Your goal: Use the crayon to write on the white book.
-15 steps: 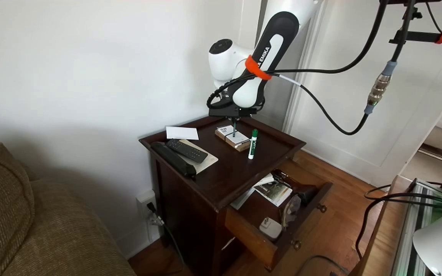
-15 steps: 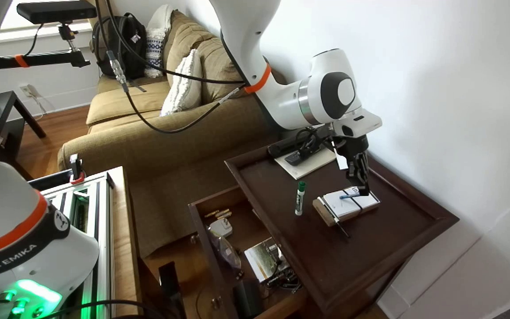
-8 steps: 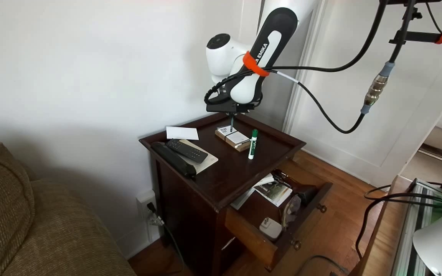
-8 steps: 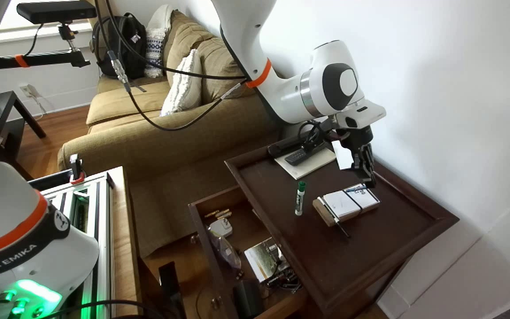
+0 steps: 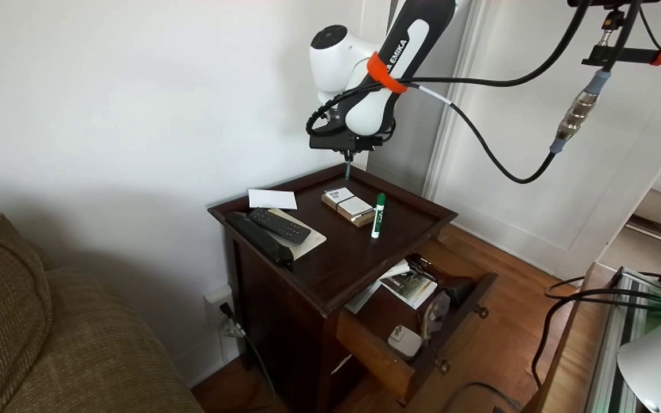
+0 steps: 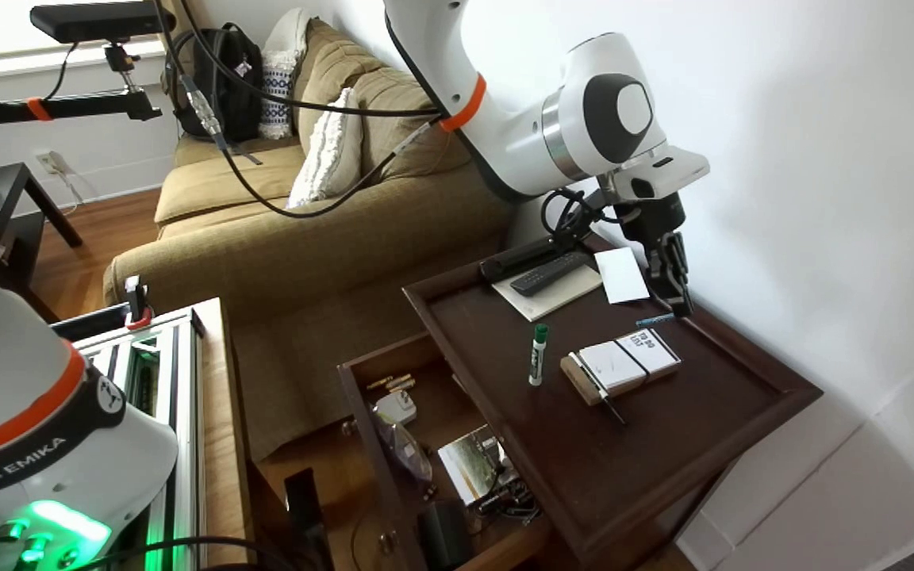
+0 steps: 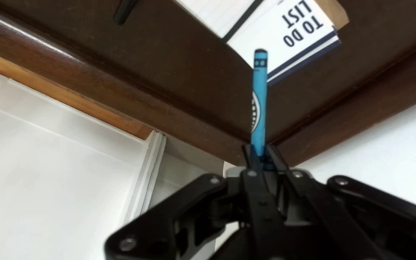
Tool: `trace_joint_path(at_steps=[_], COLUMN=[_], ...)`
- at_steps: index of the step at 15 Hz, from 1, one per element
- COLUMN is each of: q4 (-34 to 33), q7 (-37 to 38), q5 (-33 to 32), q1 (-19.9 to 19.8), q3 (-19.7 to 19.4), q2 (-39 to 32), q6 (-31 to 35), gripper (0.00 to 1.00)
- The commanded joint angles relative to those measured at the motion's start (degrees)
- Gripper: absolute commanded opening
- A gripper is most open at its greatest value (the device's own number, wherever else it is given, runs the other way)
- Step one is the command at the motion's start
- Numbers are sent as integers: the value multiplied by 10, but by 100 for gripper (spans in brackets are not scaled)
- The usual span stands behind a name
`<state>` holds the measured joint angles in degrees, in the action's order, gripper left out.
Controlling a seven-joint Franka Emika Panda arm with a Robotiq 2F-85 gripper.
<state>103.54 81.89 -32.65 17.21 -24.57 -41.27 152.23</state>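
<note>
Hand (image 7: pixel 260 153) observed pinching the blue crayon (image 7: pixel 259 90) by one end, other end free, presumably for marking the notepad (image 7: pixel 265 32) at twelve o'clock in wrist view.

In an exterior view I look down on the stand (image 5: pixel 336 265) from its sofa (image 5: pixel 78 338) side, facing the panel (image 5: pixel 508 132) behind. In an exterior view I look down from the stand's side away from the sofa, towards a pillow (image 6: pixel 328 155) beyond. Both share the stand, drawer (image 5: pixel 373 349) and arm (image 6: pixel 532 147). My wrist view is nearest, aimed down over a stand corner, sharing the pad (image 7: pixel 278 32).
</note>
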Motion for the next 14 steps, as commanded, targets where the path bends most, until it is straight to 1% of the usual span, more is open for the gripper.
trace_joint_path(at_steps=[1,5,9,14], q4=[30,42,34,24], q7=[-5,7,24,55], q5=[-19,-58,-98,-132], q1=[9,16,15,5], q3=[-3,-6,2,12], q2=[15,14,1,-15], q6=[-24,-51,-76,-73], gripper=[2,2,2,2])
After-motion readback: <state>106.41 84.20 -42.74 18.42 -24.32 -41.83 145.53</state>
